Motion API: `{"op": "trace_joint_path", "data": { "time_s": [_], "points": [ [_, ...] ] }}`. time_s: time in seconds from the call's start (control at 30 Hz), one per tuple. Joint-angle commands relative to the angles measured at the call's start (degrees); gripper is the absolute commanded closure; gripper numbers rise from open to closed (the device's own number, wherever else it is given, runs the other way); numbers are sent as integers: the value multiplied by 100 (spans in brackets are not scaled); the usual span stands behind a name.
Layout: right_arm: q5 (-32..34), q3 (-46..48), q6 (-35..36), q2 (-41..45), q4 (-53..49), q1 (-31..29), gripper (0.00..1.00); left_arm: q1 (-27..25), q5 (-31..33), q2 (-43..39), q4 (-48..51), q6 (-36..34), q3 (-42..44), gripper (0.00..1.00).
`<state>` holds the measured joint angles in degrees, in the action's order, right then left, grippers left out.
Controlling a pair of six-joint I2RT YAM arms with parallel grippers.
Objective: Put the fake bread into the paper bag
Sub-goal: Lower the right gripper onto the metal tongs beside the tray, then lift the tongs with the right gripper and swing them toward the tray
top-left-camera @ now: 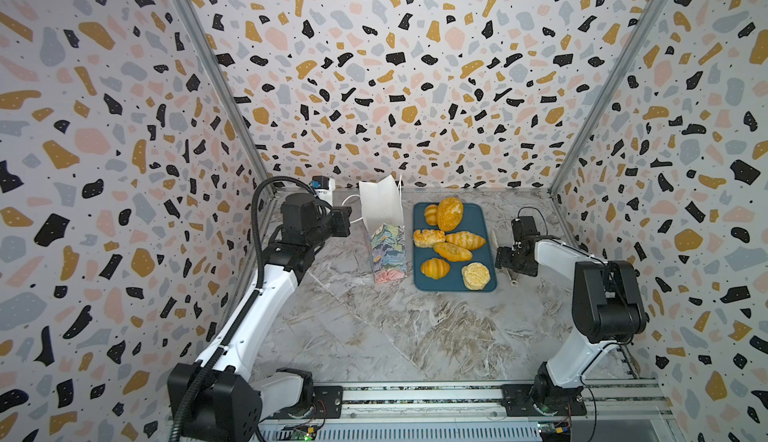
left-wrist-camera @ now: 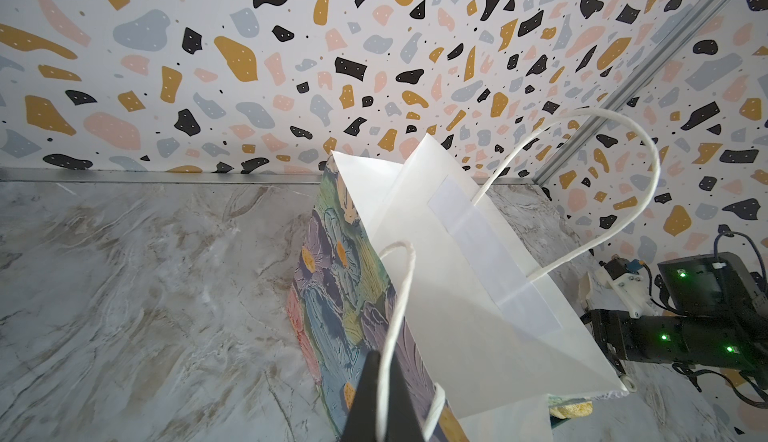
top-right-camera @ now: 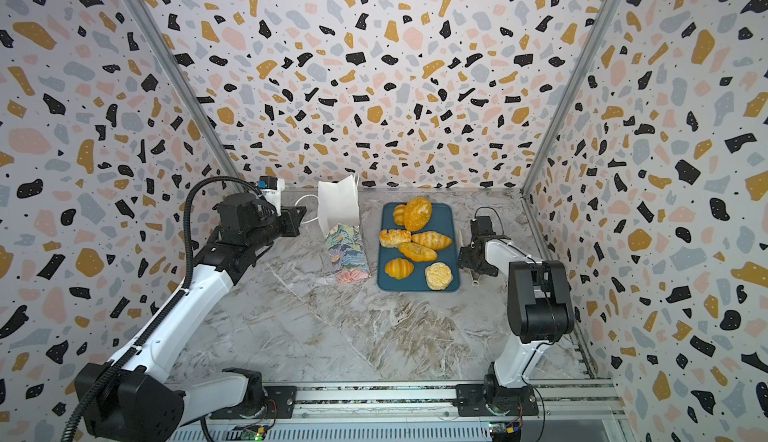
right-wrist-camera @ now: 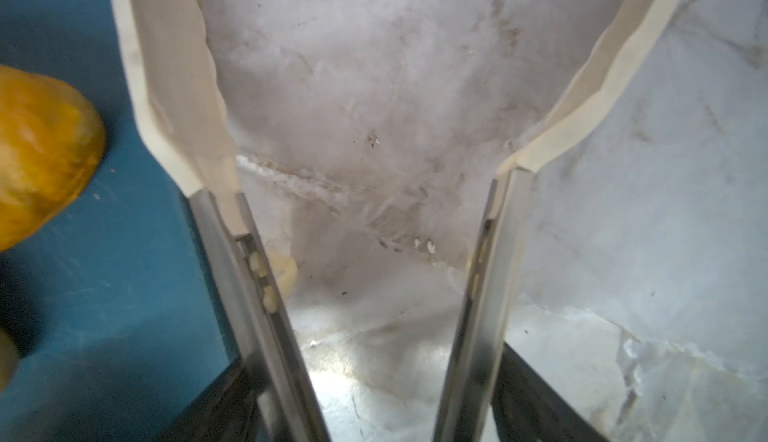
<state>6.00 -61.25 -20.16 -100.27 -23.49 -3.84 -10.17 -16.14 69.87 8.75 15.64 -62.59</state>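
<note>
The paper bag (top-left-camera: 384,228) (top-right-camera: 343,228) stands left of the dark-blue tray (top-left-camera: 478,215), its white inside (left-wrist-camera: 457,274) showing through the open mouth. My left gripper (top-left-camera: 351,220) (left-wrist-camera: 380,394) is shut on the bag's near white cord handle (left-wrist-camera: 399,294), which runs out to the left. Several pieces of fake bread lie on the tray, among them the big crumbed loaf (top-left-camera: 449,213), a ridged roll (top-left-camera: 434,268) and a pale round bun (top-left-camera: 476,276). My right gripper (top-left-camera: 503,259) (right-wrist-camera: 395,45) hangs open just right of the tray, with only bare table between its long cream-tipped fingers (right-wrist-camera: 174,87). An orange bread (right-wrist-camera: 41,149) lies beside them.
The marble table (top-left-camera: 395,336) is boxed in by patterned walls on three sides. The bag stands close to the back wall, and its far handle (left-wrist-camera: 623,161) loops upward. The right arm (left-wrist-camera: 706,315) shows beyond the bag in the left wrist view.
</note>
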Motion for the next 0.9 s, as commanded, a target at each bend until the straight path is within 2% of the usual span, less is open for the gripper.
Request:
{"op": "trace_joint_path", "data": {
  "time_s": [0.0, 0.13, 0.47, 0.87],
  "points": [
    [138, -250, 118, -64, -200, 20, 19, 15, 15, -100, -163, -35, 91, 100],
    [121, -308, 149, -99, -200, 27, 22, 15, 37, -105, -172, -30, 98, 100],
    [13, -369, 312, 18, -68, -1, 41, 16, 49, -106, -203, -34, 118, 100],
    [141, -332, 451, 1061, -617, -162, 43, 15, 38, -104, -207, -34, 118, 100]
  ]
}}
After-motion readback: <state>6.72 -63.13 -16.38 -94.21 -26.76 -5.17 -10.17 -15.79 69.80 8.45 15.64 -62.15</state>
